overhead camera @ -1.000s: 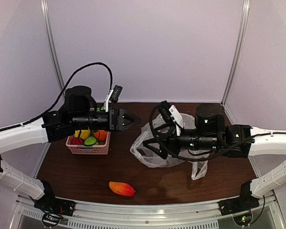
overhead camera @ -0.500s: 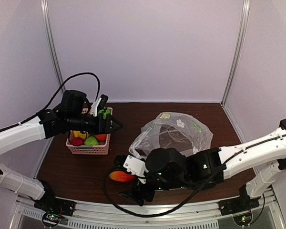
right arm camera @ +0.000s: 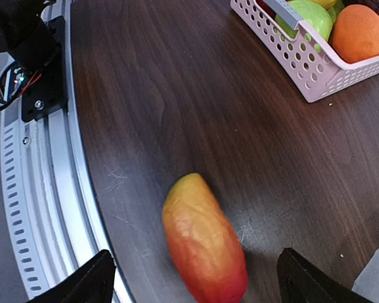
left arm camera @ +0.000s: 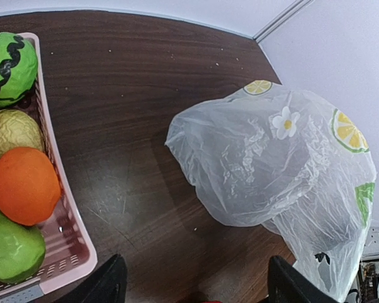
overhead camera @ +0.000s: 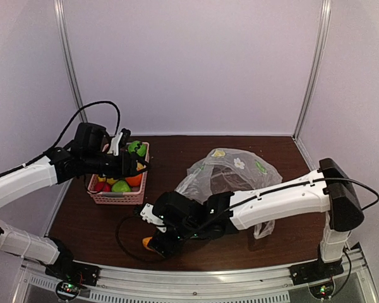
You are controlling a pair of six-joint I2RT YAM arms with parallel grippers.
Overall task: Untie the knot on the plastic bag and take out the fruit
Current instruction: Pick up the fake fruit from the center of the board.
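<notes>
Stretches right arm low to near left, right end effector (right arm camera: 192, 287) spread, empty, over red-orange fruit (right arm camera: 202, 243) on tabletop (left arm camera: 132, 95). Holds left end effector (left arm camera: 199, 284) spread, empty, above pink basket (left arm camera: 69, 252). Shows plastic bag (left arm camera: 271, 164) slumped right of basket.

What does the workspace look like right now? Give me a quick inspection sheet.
Surface: dark wood table, scuffed.
Job's things: plastic bag slumped, no fruit seen inside; knot not made out; orange and patched green ball in pink basket; red-orange fruit loose near front edge.
Clutter: nothing seen.
Grippers: left gripper open, empty, by basket; right gripper open, straddling loose fruit.
Cables: black cable looped in the air by right wrist.
Surroundings: pale walls, metal front rail.
</notes>
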